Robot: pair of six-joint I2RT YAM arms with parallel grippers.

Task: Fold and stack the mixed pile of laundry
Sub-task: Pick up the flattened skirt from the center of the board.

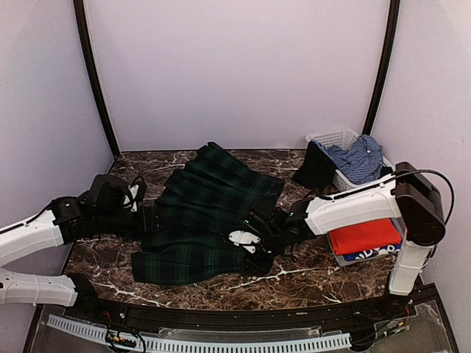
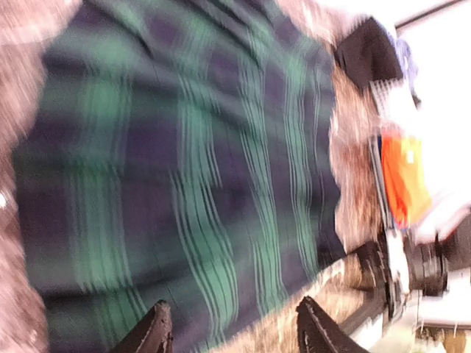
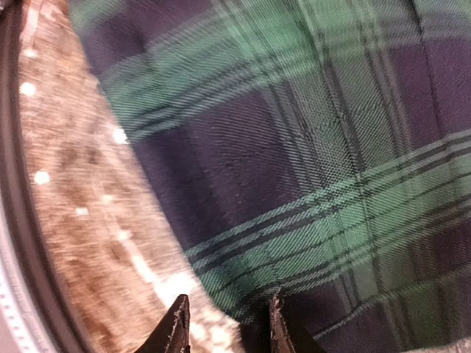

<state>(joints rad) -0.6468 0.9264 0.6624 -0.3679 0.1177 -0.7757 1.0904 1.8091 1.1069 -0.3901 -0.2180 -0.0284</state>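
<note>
Lying spread on worktop (image 1: 309, 276): tartan skirt (image 1: 206, 213). Left pincer (image 2: 237, 331) part-open above it; right pincer (image 3: 226, 327) part-open at hem; both empty.

Dark green tartan skirt (image 1: 210, 220) lies spread on the marble table (image 1: 309, 283) between left arm (image 1: 33, 237) and right arm (image 1: 353, 208)

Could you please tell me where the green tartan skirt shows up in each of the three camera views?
Top external: the tartan skirt lies spread across the table's centre.
Left wrist: the skirt fills most of the picture, blurred.
Right wrist: the skirt fills the upper right, its edge running diagonally.
Shared landmark: the brown marble tabletop bordering the skirt in all three.
</note>
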